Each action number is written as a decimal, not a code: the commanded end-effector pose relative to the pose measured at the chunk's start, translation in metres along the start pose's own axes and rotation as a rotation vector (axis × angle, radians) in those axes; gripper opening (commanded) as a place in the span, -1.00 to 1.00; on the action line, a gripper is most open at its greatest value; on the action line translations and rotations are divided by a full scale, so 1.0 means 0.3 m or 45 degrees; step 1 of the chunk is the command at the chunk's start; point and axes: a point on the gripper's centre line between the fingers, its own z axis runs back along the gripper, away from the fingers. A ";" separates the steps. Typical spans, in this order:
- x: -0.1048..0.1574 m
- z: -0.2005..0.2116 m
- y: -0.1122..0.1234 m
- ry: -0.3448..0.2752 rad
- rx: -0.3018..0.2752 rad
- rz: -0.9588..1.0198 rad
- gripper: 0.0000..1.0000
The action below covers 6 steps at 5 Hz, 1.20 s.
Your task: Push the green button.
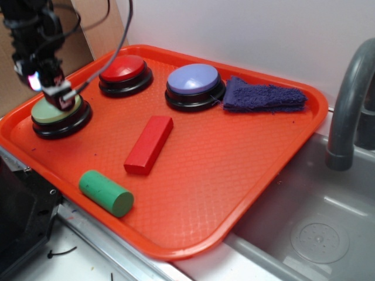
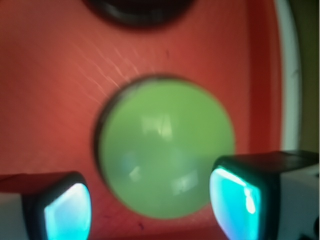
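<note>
Orange plastic tray (image 1: 246, 175) with a textured floor fills most of the exterior view, resting on a pale surface (image 1: 82, 257) beside a grey sink (image 1: 304, 216) with a dark grey faucet (image 1: 345, 111); a white wall stands behind.

Nearest the camera, close to the tray's front rim, a dark green cylinder block (image 1: 106, 193) lies on its side. Just beyond it a red rectangular block (image 1: 149, 144) lies flat, angled toward the back, apart from the cylinder.

At the tray's left end sits the green button (image 1: 58, 114), pale yellow-green dome on a black round base. The hand (image 1: 60, 96) is at the button's top from above; the exterior view suggests contact with the dome, but this cannot be confirmed. A pink light glows on the arm just above the hand.

Wrist view, blurred: the green button (image 2: 165, 150) is centred under the camera. The hand (image 2: 150, 202) has its two fingertips (image 2: 67, 212) spread, one at each lower corner of the frame, both glowing cyan. The right one overlaps the dome's edge; the left one is over the tray beside the dome. Nothing is held between them.

Farther back, a red button (image 1: 124, 71) on a black base stands behind the green one. To its right is a blue-lavender button (image 1: 193, 82). A dark blue towel (image 1: 263, 96) lies against that button's right side, near the tray's back rim.
</note>
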 end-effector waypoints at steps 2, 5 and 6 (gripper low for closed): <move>0.029 0.141 0.078 -0.140 -0.011 0.031 1.00; -0.004 -0.130 0.065 -0.004 -0.016 -0.001 1.00; 0.006 -0.088 0.059 -0.028 0.007 -0.010 1.00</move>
